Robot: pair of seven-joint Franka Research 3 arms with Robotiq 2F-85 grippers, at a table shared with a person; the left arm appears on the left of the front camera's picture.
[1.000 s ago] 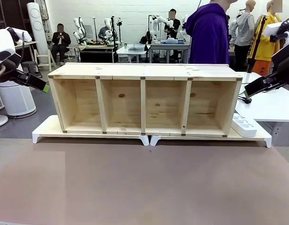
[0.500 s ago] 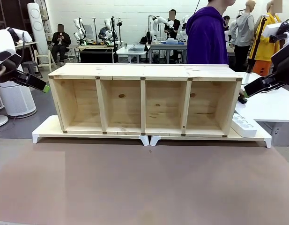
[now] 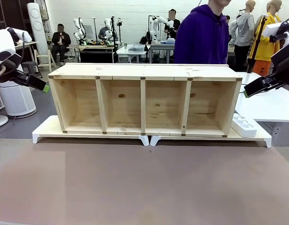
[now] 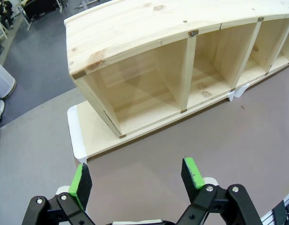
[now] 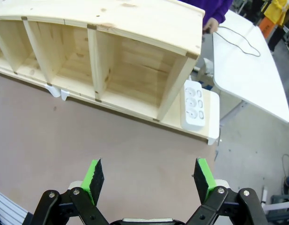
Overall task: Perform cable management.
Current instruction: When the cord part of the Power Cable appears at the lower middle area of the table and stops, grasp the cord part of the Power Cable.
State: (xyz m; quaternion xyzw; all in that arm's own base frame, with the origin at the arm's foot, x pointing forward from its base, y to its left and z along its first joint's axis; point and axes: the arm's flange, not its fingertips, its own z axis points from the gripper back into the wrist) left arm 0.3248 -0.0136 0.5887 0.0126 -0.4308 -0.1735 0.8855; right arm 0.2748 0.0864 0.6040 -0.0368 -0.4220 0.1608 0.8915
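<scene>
We find the cable on the white side table, past the right end of the wooden shelf. It is a thin, limp black cord. From beside the person's hand at the shelf's back corner it runs out along the tabletop in a loose curve. We cannot make out its plug.

From the right gripper it lies ahead and off to the right in the wrist view, well apart, beyond the white power strip. The right jaws are spread wide with nothing between the green pads.

The left gripper is equally spread and empty. It hangs off the shelf's far left end, so we judge the right arm the nearer one for any reach.

The shelf is pale knotty pine with four open, bare compartments on white risers. The counter is matte brown and smooth.
</scene>
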